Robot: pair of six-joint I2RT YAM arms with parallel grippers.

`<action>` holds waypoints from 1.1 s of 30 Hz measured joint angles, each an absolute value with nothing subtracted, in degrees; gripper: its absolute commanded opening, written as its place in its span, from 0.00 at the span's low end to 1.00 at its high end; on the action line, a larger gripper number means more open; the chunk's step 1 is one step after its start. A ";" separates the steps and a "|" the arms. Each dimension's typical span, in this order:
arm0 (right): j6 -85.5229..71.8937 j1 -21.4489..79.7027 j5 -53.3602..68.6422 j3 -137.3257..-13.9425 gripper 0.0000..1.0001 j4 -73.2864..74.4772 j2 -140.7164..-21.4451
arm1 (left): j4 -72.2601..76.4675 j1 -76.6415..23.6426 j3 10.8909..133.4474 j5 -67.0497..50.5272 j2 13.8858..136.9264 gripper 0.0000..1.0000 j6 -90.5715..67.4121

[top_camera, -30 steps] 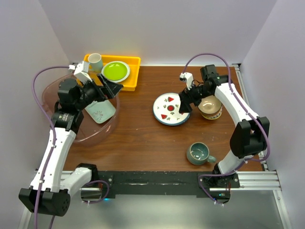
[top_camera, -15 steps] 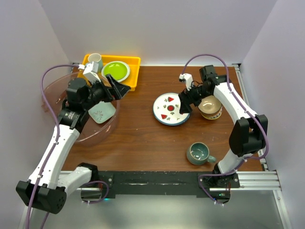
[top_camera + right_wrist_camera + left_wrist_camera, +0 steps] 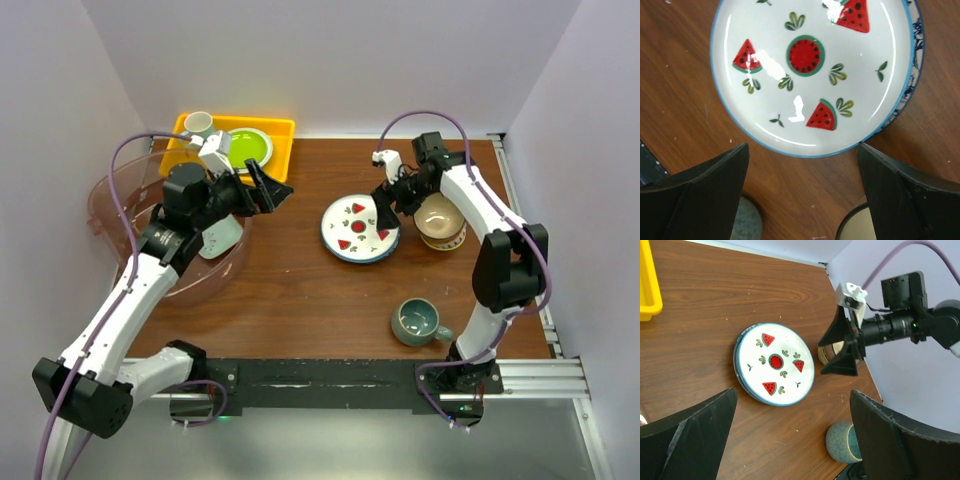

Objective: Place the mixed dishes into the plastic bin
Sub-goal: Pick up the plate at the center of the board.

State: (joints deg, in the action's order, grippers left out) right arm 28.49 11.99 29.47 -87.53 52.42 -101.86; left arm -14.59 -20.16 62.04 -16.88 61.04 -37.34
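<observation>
**Q:** What is sitting nearest the arm bases?

**A:** A teal mug (image 3: 418,321) is standing at the lower right of the top view, well apart from both grippers.

**Q:** And at mid-frame?

**A:** The watermelon plate (image 3: 355,228) is lying at centre, with a blue-patterned plate (image 3: 914,55) peeking out beneath its edge. The cream bowl (image 3: 440,224) is sitting just to its right. The right gripper (image 3: 386,217) is hanging over the plate's right rim, between plate and bowl. Its jaws are spread wide and grasping nothing.

**Q:** The left arm?

**A:** The left gripper (image 3: 270,190) is pointing from left of centre toward the plate, with its fingers splayed and empty. Its wrist camera is framing the plate between them.

**Q:** Where is the bin?

**A:** The bin (image 3: 108,215) is resting at the left of the frame, under the left arm. The pale green tray (image 3: 220,240) is lying inside it.

**Q:** Farthest back?

**A:** A yellow tray (image 3: 282,140) is sitting at the upper left, holding a lime plate (image 3: 245,150) and a white mug (image 3: 198,123).
</observation>
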 measured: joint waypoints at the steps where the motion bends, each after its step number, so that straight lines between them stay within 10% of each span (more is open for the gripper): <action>1: 28.23 11.99 28.77 -88.40 0.89 52.14 -102.98 | -14.55 -20.64 62.04 -16.58 61.21 1.00 -37.41; 13: 24.45 11.99 21.76 -97.97 0.63 47.88 -115.77 | -14.24 -23.42 61.98 -14.20 62.24 1.00 -37.93; 28: 22.55 11.66 18.48 -99.96 0.01 46.22 -120.64 | -14.11 -23.73 60.64 -13.63 63.90 1.00 -37.95; 33: 22.33 11.62 18.41 -100.18 0.00 45.76 -120.62 | -13.82 -23.70 60.03 -13.63 63.96 1.00 -38.06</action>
